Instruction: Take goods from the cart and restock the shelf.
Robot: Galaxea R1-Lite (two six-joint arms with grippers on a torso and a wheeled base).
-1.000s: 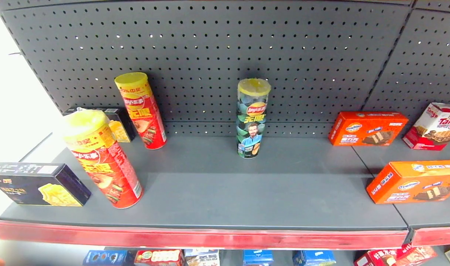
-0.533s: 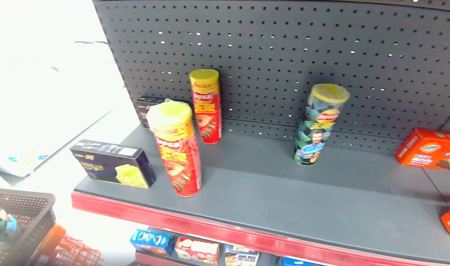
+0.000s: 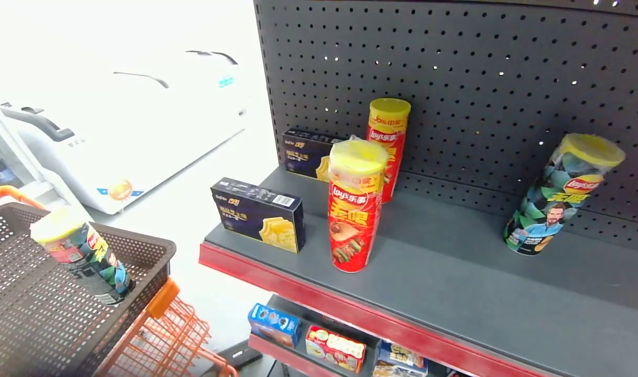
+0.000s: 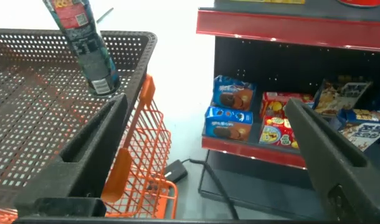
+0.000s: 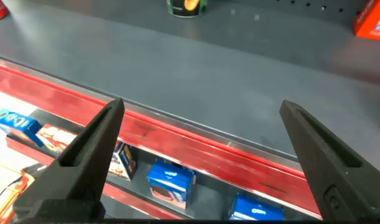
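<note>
A dark chip can (image 3: pixel 83 254) with a yellow lid stands tilted in the brown cart basket (image 3: pixel 159 246) at the lower left. The left wrist view shows this can (image 4: pixel 84 46) in the basket (image 4: pixel 28 124), beyond my left gripper (image 4: pixel 209 155), which is open and holds nothing. On the grey shelf (image 3: pixel 428 283) stand two red chip cans (image 3: pixel 356 204) (image 3: pixel 388 146) and a dark green can (image 3: pixel 559 193). My right gripper (image 5: pixel 205 155) is open and hangs by the shelf's red front edge (image 5: pixel 196 134).
Two dark boxes (image 3: pixel 258 214) (image 3: pixel 305 154) lie at the shelf's left end. The orange cart frame (image 3: pixel 167 335) stands under the basket. Snack boxes (image 3: pixel 274 324) fill the lower shelf. A white chest appliance (image 3: pixel 114 131) stands beyond the cart. Bare shelf room lies between the cans.
The head camera has swung to the left, bringing the cart basket and its can into view. The goods on the shelf have not moved.
</note>
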